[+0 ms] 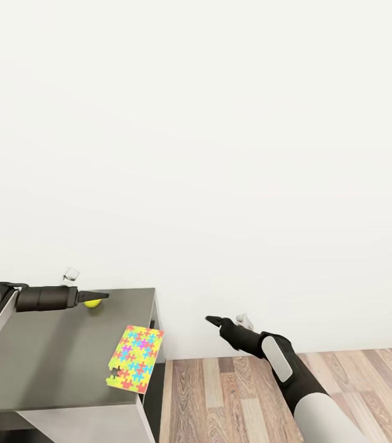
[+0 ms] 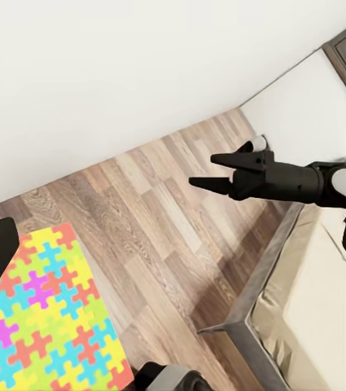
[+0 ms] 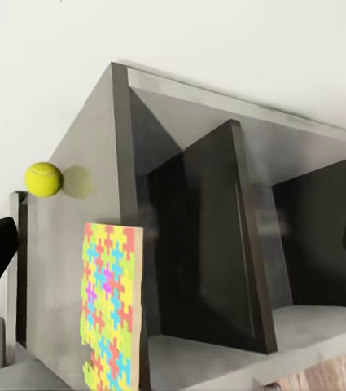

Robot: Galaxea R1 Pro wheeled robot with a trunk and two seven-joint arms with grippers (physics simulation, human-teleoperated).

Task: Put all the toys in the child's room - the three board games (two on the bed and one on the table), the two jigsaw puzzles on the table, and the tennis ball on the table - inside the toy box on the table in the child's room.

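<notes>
A tennis ball (image 1: 92, 302) (image 3: 43, 178) rests near the far edge of the dark grey table (image 1: 48, 357), close to the white wall. My left gripper (image 1: 100, 296) hovers well above the table, open and holding nothing. A multicolour jigsaw puzzle (image 1: 135, 359) (image 2: 46, 322) (image 3: 111, 305) lies flat at the table's right edge, slightly overhanging it. My right gripper (image 1: 211, 320) (image 2: 203, 173) hangs open over the wood floor, to the right of the table and apart from everything. The bed (image 2: 327, 309) has a bare cream top. The toy box and board games are out of view.
The table has open dark shelf compartments (image 3: 213, 244) below its top on the side facing my right arm. Wood-plank floor (image 1: 232, 394) lies between table and bed. A plain white wall (image 1: 220, 154) stands right behind the table.
</notes>
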